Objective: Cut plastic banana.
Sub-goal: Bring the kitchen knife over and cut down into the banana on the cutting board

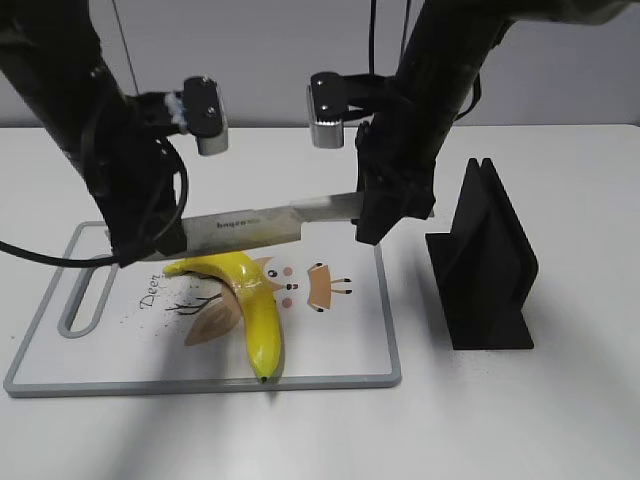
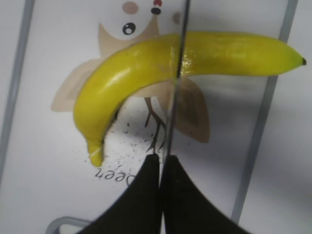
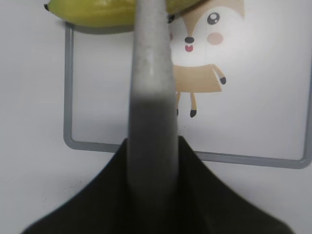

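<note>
Looking at the exterior view, you see the plastic banana [image 1: 250,305] lying whole on the white cutting board [image 1: 340,340] in the lower left of the frame, its dark tip at the board's near edge. Your left gripper [image 1: 160,240] and your right gripper [image 1: 385,215] are both closed on the knife [image 1: 270,225], one at each end, and the blade hangs level above the banana. At the right of the frame a black knife stand [image 1: 485,260] sits on the table [image 1: 560,420], apart from the board.
</note>
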### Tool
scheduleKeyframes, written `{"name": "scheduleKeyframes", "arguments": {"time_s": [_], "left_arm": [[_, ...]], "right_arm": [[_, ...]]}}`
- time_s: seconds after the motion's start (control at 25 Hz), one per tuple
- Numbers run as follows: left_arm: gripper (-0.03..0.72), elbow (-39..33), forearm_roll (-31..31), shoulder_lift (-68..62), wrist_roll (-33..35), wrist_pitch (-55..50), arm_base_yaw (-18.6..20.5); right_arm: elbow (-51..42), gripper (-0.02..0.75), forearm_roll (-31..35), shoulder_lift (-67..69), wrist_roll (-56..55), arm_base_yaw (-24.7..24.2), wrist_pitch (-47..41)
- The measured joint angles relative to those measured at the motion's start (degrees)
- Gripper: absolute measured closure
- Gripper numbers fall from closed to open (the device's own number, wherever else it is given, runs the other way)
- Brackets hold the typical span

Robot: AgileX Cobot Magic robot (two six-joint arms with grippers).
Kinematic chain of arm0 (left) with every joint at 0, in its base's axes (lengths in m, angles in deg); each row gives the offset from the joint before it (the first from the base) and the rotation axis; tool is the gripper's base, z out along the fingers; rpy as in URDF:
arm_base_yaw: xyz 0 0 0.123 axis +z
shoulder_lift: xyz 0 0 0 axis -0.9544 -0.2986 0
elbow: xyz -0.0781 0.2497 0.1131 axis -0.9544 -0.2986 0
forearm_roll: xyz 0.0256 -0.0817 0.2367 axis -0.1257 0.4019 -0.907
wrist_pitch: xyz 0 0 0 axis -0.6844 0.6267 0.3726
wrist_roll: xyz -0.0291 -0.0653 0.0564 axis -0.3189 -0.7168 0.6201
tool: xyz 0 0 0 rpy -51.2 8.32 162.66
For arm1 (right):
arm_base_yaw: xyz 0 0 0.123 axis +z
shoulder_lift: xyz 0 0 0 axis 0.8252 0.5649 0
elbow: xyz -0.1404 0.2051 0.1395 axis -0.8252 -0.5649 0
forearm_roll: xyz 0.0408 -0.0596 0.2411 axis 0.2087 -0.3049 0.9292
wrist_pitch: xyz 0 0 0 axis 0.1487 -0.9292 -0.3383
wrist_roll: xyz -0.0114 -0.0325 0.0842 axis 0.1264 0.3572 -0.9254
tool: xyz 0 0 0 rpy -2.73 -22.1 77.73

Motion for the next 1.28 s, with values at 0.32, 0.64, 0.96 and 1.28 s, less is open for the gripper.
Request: {"name": "scheduleKeyframes", "arguments": {"time_s": [0.32, 0.64, 0.96, 1.28], "left_arm": [[0.695, -1.74, 4.22, -11.11, 0.5, 7.22, 0.23], [0.695, -1.74, 4.95, -11.7, 0.8, 7.53, 0.33], [0.695, -2.73, 2.62, -5.73, 0.66, 9.02, 0.04], [0.696, -2.73, -1.23, 9.18, 0.38, 7.31, -0.1]], "right_arm": [[0.27, 0.522, -2.0, 9.94, -2.47, -0.46, 3.22], [0.45, 0.517, -2.54, 10.64, -2.72, -0.51, 3.43], [0.3, 0.517, -3.33, 5.64, -3.69, -0.21, 3.82], [0.88, 0.524, -2.84, -5.22, -3.81, 0.12, 3.76]]}}
